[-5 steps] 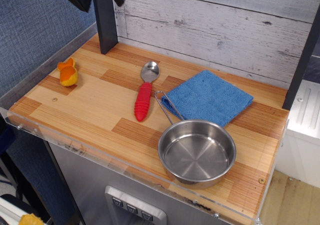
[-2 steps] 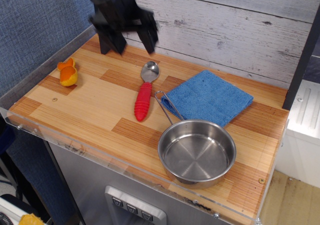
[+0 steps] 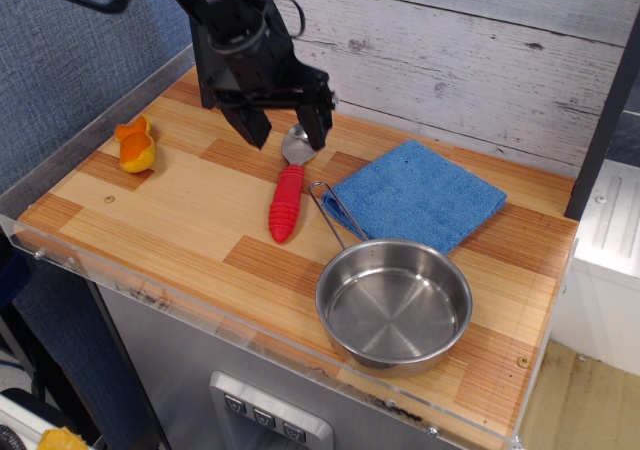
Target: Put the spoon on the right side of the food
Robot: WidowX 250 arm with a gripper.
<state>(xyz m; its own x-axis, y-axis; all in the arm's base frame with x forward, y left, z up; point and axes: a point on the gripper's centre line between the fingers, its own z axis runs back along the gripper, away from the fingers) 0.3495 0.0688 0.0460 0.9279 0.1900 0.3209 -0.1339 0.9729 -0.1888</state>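
The spoon lies near the middle of the wooden table, its red ribbed handle toward the front and its shiny metal bowl toward the back. The food, a small orange and yellow lumpy piece, sits at the table's left edge. My black gripper hangs open just above the spoon's bowl, one finger on each side of it, holding nothing.
A blue cloth lies right of the spoon. A steel pot with a thin wire handle stands at the front right, the handle close to the spoon. A dark post stands at the back left. The table has a clear plastic front rim.
The gripper has come down from the upper left corner and moved right, and now hovers low over the spoon's bowl. The spoon, food, cloth and pot have not moved.
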